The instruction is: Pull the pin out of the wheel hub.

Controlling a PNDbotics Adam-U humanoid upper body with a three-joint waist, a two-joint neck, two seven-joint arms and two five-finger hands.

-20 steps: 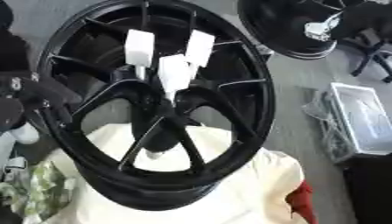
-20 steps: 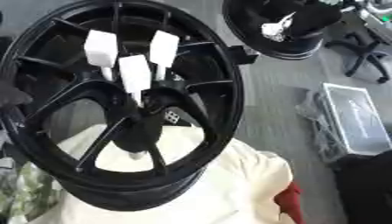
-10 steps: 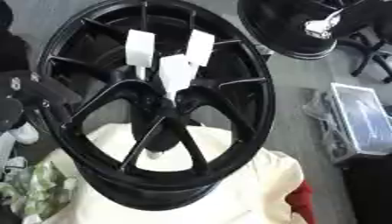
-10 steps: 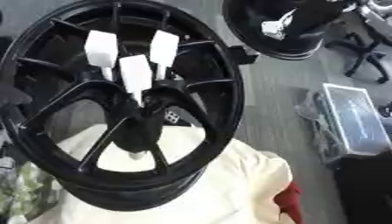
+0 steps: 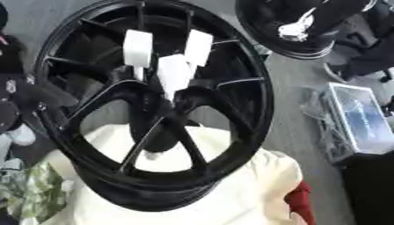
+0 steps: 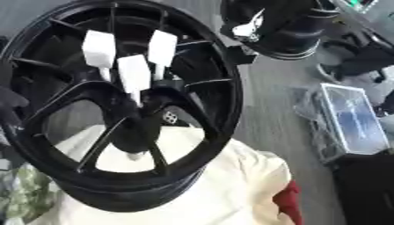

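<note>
**Three white pins seated in hub, no hand on them**

The black wheel hub (image 5: 154, 110) fills the left and centre of the frame, leaning tilted on a cream cloth (image 5: 231, 189) that covers the bench beneath it. Three white pins (image 5: 174, 72) stand out of the hub's middle, in the upper centre of the frame: one at left (image 5: 137, 48), one at right (image 5: 198, 47), one lower and nearer (image 5: 174, 72). Each has a broad white head on a thinner stem that runs down toward the spokes.

Hands: the left robot hand cannot be picked out with confidence in either eye view. Dark shapes along the left edge (image 5: 23, 101) may be arm or fixture; cannot tell. So the state of the fingers goes unrecorded.

Judgement on the step: the pull has not begun. A good approach would come from above the pin heads, pinch one head across its flat faces, and draw along the stem's line rather than sideways, since the wheel rests only on soft cloth and could rock.

Surroundings: grey floor at upper centre and right. A second dark wheel (image 6: 285, 26) sits in the upper right with the white tip of the right robot hand in front of it. A clear plastic bin (image 5: 358, 118) lies at right. A red scrap (image 5: 298, 202) shows at the cloth's lower right edge; patterned green-white material (image 5: 31, 193) at lower left.
</note>
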